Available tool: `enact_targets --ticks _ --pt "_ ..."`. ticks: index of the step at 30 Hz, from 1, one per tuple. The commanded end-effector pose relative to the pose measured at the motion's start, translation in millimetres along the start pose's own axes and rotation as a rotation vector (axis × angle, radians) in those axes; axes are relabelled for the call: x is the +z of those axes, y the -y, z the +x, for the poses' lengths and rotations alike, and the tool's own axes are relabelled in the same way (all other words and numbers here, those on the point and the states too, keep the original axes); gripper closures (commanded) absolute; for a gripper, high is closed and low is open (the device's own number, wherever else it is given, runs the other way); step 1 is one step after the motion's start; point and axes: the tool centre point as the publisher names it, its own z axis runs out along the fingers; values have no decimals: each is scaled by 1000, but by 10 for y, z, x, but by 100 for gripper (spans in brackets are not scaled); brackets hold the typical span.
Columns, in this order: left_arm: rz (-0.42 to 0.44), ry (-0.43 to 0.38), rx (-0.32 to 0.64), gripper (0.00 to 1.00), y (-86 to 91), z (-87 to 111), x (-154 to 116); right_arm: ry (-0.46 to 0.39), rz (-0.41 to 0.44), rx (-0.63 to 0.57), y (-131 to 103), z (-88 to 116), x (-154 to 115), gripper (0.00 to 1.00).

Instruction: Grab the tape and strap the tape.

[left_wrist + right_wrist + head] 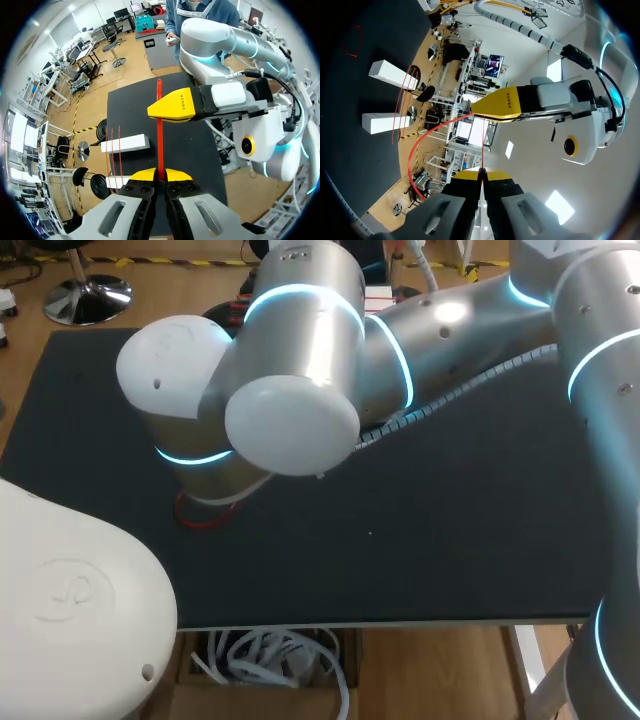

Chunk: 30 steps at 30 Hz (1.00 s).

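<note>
Dark table mat (450, 540) below; two white blocks (125, 144) lie on it, off at ten o'clock from my left gripper (159, 175); left fingers pressed together on the red tape (160, 142); the tape is taut, long axis dead ahead to twelve o'clock, passing the fingertips of my right gripper (481, 175); right fingers likewise pinched on a thin run of it, slack bowing off toward nine o'clock. Judgement: both arms have the tape; strapping turns on swinging that twelve-to-six line over toward the blocks.
</note>
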Motion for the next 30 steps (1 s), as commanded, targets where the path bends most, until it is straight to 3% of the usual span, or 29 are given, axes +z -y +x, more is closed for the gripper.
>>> enact_targets --ticks 1,30 --pt "-4 -3 0 100 3 -2 -13 -3 5 -4 -40 -29 -3 100" --pt "-4 -3 0 100 3 -2 -13 -12 -9 -8 -257 -18 38 100"
